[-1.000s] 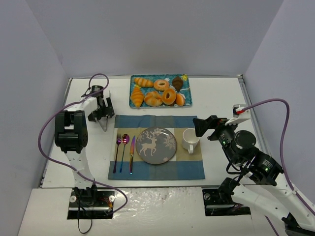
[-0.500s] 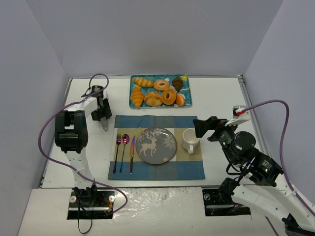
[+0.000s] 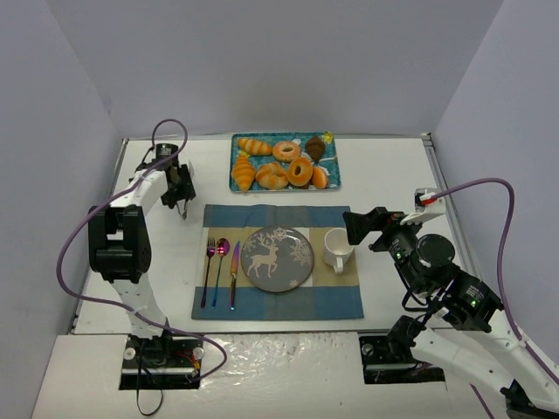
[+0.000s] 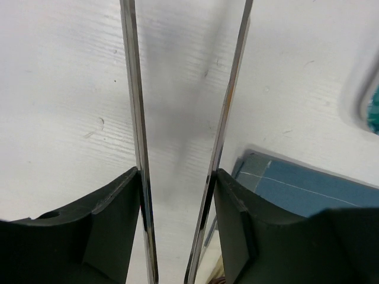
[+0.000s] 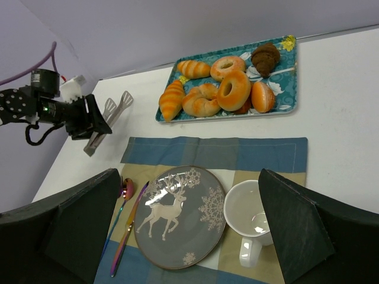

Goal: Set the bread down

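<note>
Bread (image 3: 284, 162): all of it lies on the teal tray (image 3: 335, 183) at the far side of the desk (image 3: 393, 175); none is served yet.
Left tool (image 4: 177, 228): clenched on the tongs (image 4: 135, 118), both steel blades pinched between its pads. You hold them over the desk just left of the tray, presumably so the bread is lifted hygienically.
Right tool (image 5: 189, 228): released, jaws wide, nothing between them.
Plate (image 3: 277, 257): bare, centred on the placemat (image 3: 336, 301); likely the destination.
Writing: none legible; the plate shows only a reindeer and snowflakes.
</note>
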`<action>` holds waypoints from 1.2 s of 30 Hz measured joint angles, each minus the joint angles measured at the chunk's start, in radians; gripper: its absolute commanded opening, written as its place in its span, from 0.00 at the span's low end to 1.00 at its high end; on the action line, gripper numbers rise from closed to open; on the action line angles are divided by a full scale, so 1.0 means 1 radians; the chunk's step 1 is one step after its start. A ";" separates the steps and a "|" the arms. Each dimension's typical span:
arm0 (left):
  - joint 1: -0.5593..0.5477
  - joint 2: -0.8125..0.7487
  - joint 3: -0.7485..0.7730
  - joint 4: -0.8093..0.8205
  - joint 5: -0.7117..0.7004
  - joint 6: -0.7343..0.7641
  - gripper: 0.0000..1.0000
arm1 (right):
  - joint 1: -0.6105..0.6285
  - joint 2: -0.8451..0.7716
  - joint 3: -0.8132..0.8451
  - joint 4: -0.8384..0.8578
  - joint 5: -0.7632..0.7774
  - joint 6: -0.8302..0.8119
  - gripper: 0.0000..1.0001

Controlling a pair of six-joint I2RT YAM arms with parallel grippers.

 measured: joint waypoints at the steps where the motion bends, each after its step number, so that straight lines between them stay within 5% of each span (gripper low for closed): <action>1: 0.000 -0.019 0.000 -0.001 0.000 0.000 0.45 | 0.000 0.000 -0.001 0.000 0.000 0.001 1.00; 20: -0.021 -0.271 0.017 -0.060 -0.045 -0.013 0.45 | 0.000 0.027 -0.002 0.000 0.000 0.006 1.00; 36: -0.236 -0.330 0.127 -0.125 -0.005 0.024 0.45 | 0.000 0.033 -0.002 0.000 0.000 0.006 1.00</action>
